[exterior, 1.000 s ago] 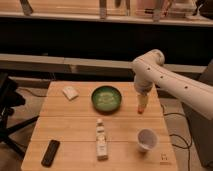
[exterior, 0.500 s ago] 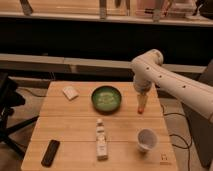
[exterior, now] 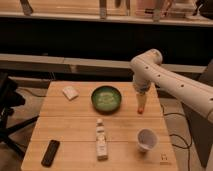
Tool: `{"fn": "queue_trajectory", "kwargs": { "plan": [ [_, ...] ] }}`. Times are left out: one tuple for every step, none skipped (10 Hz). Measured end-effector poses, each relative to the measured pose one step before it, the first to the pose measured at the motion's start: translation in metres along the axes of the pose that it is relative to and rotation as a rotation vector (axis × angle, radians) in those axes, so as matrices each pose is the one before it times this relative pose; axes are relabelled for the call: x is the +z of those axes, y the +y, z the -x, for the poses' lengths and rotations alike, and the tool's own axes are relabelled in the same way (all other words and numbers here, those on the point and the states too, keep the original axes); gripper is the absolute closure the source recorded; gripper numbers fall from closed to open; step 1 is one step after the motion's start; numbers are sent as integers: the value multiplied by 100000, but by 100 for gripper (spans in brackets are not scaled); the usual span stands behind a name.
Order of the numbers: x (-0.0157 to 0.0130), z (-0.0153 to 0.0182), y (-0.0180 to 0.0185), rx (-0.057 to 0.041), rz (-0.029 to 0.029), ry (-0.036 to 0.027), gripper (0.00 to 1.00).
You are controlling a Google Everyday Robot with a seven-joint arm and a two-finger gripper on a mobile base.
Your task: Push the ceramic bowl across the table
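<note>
The ceramic bowl (exterior: 106, 98), dark green with a pale speckled inside, sits on the light wooden table (exterior: 70, 125) at the back, near the middle. My gripper (exterior: 141, 106) hangs from the white arm (exterior: 165, 82) and points down at the tabletop just right of the bowl. A small gap separates it from the bowl's rim. Nothing is held in it.
A white cup (exterior: 146, 139) stands upright at the front right. A small white bottle (exterior: 101, 140) lies in front of the bowl. A black handset (exterior: 50, 152) is at the front left and a white pad (exterior: 70, 92) at the back left. A dark chair (exterior: 7, 110) stands left of the table.
The gripper has dipped slightly toward the tabletop beside the bowl. The bowl and the other objects have not moved.
</note>
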Motion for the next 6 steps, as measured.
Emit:
{"fn": "queue_trajectory", "kwargs": {
  "plan": [
    [90,80,-63,-149,214,-148,20],
    [128,95,-149,-231,133,-1,20],
    [117,112,-135,-161,229,-113,20],
    [71,53,-81,-31,143,-115,20],
    [76,-34,-39,0,221,35,20],
    [119,37,-51,-119,224,40,20]
  ]
}}
